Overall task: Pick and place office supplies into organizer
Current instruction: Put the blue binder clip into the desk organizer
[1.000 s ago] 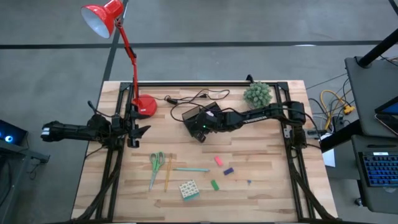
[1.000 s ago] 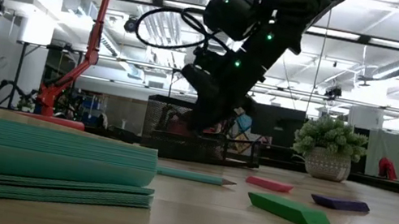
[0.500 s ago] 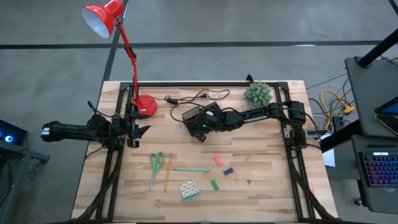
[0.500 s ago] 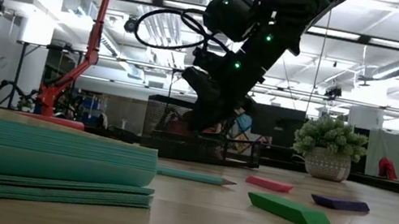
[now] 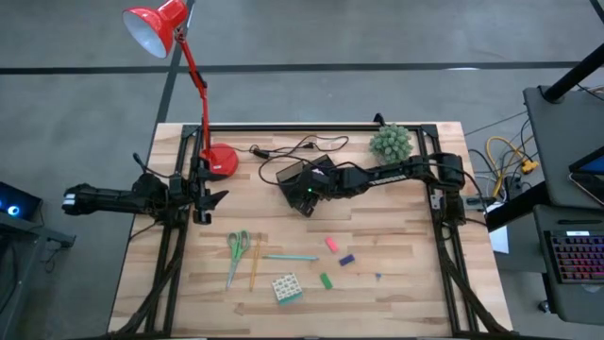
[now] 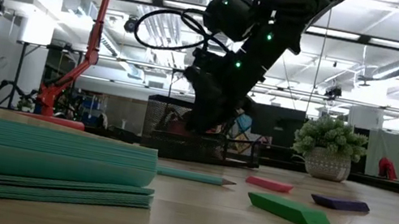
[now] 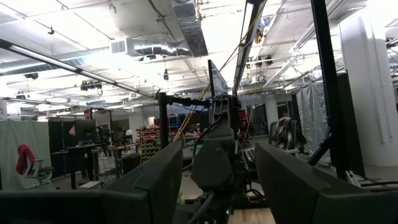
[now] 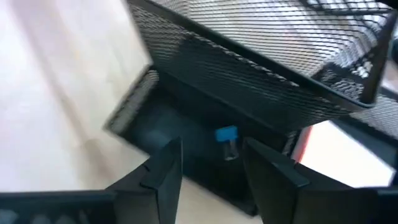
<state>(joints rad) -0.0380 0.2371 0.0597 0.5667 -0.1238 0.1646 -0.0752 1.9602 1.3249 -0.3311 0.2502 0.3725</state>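
My right gripper [image 5: 302, 195] [image 8: 211, 174] hangs open, fingers pointing down, just over the organizer [image 5: 294, 176] [image 8: 249, 68], a black mesh tray on the table's far middle. A small blue eraser [image 8: 226, 134] shows past the fingers, low inside the tray's compartment and clear of both. On the near half of the table lie green-handled scissors [image 5: 237, 249], a yellow pencil [image 5: 255, 267], a teal pencil [image 5: 291, 257], a pink eraser [image 5: 331, 244], a purple eraser [image 5: 346, 259], a green eraser [image 5: 325, 280] and a multicoloured cube [image 5: 287, 287]. My left gripper [image 5: 217, 197] [image 7: 217, 186] waits open at the table's left edge.
A red desk lamp stands with its round base [image 5: 221, 161] at the far left, and its black cord [image 5: 293, 149] runs behind the organizer. A small green plant [image 5: 391, 143] sits at the far right. Bare wood lies between the organizer and the loose items.
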